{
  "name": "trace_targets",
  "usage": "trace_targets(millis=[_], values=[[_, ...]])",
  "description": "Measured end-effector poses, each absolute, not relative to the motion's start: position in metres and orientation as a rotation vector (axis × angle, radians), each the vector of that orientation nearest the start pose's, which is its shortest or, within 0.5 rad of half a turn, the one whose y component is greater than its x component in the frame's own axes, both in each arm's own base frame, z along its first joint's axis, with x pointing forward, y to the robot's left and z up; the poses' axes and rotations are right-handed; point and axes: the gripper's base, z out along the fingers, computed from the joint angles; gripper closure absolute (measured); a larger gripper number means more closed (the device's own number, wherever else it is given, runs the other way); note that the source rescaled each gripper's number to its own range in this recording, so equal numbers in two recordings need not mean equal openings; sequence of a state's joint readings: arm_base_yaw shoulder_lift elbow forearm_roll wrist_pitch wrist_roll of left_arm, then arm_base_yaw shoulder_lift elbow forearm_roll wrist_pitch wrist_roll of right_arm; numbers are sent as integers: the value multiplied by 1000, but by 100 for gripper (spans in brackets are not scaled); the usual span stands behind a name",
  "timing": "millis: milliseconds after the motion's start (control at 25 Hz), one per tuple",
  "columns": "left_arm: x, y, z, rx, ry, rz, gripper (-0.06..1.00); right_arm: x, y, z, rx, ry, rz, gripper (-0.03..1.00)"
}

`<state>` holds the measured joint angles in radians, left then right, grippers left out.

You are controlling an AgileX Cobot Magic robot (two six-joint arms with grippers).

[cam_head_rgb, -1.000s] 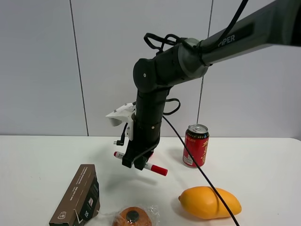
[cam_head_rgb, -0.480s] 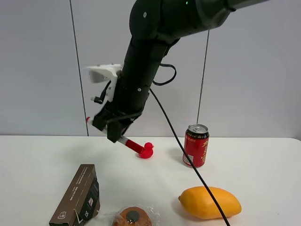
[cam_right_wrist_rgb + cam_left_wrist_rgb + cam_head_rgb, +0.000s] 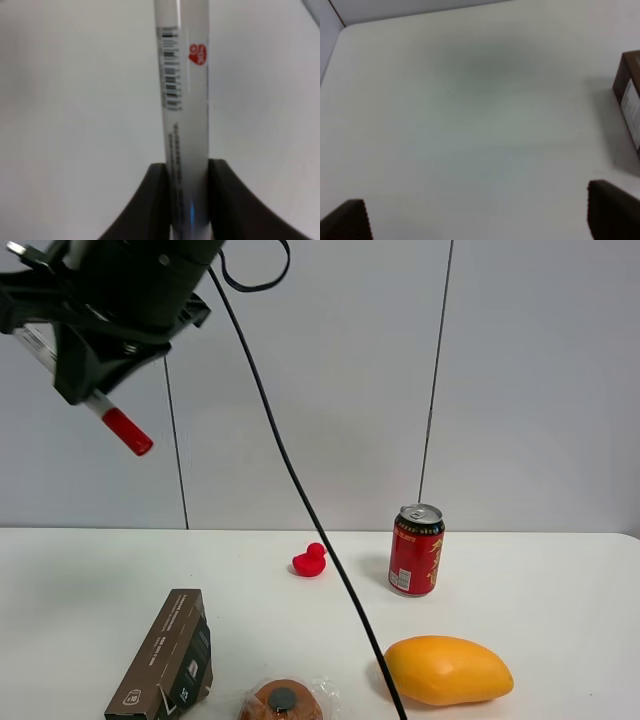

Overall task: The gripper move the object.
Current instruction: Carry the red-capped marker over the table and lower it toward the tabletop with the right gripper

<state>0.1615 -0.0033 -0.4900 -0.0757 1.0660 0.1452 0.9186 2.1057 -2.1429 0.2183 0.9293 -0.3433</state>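
Observation:
The marker pen [image 3: 118, 423] is a slim white pen with a red cap, held slanting high above the table at the upper left of the exterior view, cap end lowest. My right gripper [image 3: 85, 380] is shut on it, at the end of the dark arm that leaves the frame at the top. In the right wrist view the pen's labelled barrel [image 3: 181, 100] runs between the two black fingers [image 3: 155, 190], which press on its sides. My left gripper [image 3: 477, 210] is open and empty over bare white table; only its fingertips [image 3: 615, 210] show.
On the white table [image 3: 550, 580] are a long brown carton [image 3: 165, 655], also seen in the left wrist view [image 3: 630, 100], a wrapped round brown item [image 3: 282, 702], an orange-yellow mango [image 3: 448, 670], a red can [image 3: 416, 550] and a small red duck [image 3: 310, 561]. A black cable [image 3: 300, 500] hangs across the middle.
My right gripper has risen and swung left with the marker, from just above the table to high at the upper left. The red duck now shows.

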Motion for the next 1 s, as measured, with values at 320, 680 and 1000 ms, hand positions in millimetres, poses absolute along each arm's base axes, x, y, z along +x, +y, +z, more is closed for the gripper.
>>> trace_targets(millis=[320,680,1000], values=[[-4,-7,274,-13,2055,100,-6,284,418,323,-1140,2031,599,97],[-4,-7,274,-13,2055,100,-6,272,429,321,-939,2141,696,97],[-4,-7,274,-13,2055,100,-6,279,445,270,-740,2358,741,97]])
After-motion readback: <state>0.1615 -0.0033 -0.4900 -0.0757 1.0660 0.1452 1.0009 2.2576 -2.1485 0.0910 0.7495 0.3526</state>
